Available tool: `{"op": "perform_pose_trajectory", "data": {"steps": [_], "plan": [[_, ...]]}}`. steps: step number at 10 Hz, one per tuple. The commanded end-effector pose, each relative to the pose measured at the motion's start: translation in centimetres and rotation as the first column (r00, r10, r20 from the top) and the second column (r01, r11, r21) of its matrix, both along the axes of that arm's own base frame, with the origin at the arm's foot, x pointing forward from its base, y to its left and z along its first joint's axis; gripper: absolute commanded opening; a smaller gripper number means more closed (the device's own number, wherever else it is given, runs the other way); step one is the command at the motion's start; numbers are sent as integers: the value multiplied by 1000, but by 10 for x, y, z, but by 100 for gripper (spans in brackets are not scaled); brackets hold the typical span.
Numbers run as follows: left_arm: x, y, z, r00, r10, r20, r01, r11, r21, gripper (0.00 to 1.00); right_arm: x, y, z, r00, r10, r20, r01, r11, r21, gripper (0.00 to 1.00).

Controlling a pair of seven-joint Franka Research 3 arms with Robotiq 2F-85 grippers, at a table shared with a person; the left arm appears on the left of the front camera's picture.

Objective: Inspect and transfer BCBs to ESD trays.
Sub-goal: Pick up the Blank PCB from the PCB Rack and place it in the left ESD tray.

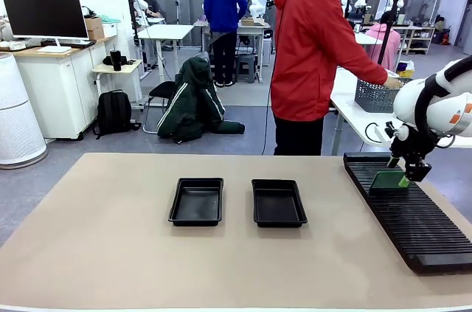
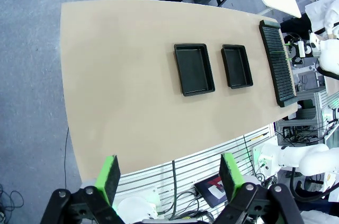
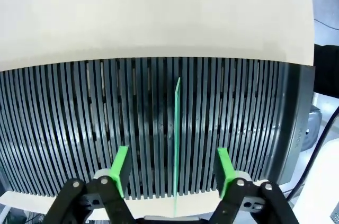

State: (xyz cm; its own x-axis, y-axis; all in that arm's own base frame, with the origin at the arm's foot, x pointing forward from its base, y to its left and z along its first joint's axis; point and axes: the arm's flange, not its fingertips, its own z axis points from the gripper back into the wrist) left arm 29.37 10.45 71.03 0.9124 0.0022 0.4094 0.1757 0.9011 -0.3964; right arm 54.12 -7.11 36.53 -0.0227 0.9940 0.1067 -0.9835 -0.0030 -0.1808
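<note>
Here the right gripper (image 1: 405, 177), a black two-finger claw with green pads on a white arm, hangs low over the long black ribbed slotted rack (image 1: 410, 223) on the right side of the tan table (image 1: 110, 238). A thin flat green rectangular board (image 1: 384, 181) stands on edge in one of the rack's slots near its far end. The claw sits at the board's right-hand end.

In the right wrist view the board (image 3: 176, 128) shows edge-on as a narrow green line across the rack (image 3: 79, 118). It runs up from between the two pads (image 3: 121, 168) of the right gripper (image 3: 172, 156). The jaws stand apart, with a gap on either side of the board, so neither pad touches it.

Near the middle of the table lie two shallow black rectangular plastic trays, side by side and a little apart: the left-hand tray (image 1: 196, 201) and the right-hand tray (image 1: 279, 203). Both are well apart from the rack.

The left gripper (image 2: 169, 175) hangs high above the table (image 2: 122, 75) near its robot-side edge, its jaws wide apart. From there its camera looks down on the left-hand tray (image 2: 194, 69), the right-hand tray (image 2: 237, 65) and the rack (image 2: 276, 62).

A person (image 1: 310, 39) in a red hooded top stands at the far side of the table, turned toward a white side table. One hand (image 1: 391, 82) is at a dark wire mesh basket (image 1: 375, 96).
</note>
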Motion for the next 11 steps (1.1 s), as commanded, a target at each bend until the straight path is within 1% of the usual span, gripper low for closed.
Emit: {"op": "perform_pose_trajectory", "data": {"steps": [1,2,3,4,5,6,7,8,9,10,11], "plan": [[0,0,-2,1000,1,-1,-1,1000,0,100,4,-1,-4,1000,-9,3,9,1000,3,72],[0,0,-2,1000,1,-1,-1,1000,0,100,4,0,-3,1000,-13,-1,13,1000,-1,54],[0,0,-2,1000,1,-1,-1,1000,0,100,5,1,-2,1000,-21,-7,21,1000,-19,60],[0,0,-2,1000,1,-1,-1,1000,0,100,6,2,-1,1000,-26,-13,25,998,-50,42],[0,0,-2,1000,1,-1,-1,1000,0,100,7,3,1,1000,-23,-11,22,998,-61,48],[0,0,-2,1000,1,-1,-1,1000,0,100,8,5,2,999,-27,-20,26,997,-78,31],[0,0,-2,1000,1,-1,-1,1000,0,100,8,5,1,999,-31,-25,28,996,-87,37],[0,0,-2,1000,1,-1,-1,1000,0,100,9,5,1,999,-32,-30,30,996,-85,20],[0,0,-2,1000,1,-1,-1,1000,0,100,10,6,0,999,-35,-30,33,996,-86,27],[0,0,-2,1000,1,-1,-1,1000,0,100,11,6,-1,999,-37,-33,34,996,-86,10],[0,0,-2,1000,1,-1,-1,1000,0,100,12,6,-2,999,-38,-34,35,996,-83,16]]}}
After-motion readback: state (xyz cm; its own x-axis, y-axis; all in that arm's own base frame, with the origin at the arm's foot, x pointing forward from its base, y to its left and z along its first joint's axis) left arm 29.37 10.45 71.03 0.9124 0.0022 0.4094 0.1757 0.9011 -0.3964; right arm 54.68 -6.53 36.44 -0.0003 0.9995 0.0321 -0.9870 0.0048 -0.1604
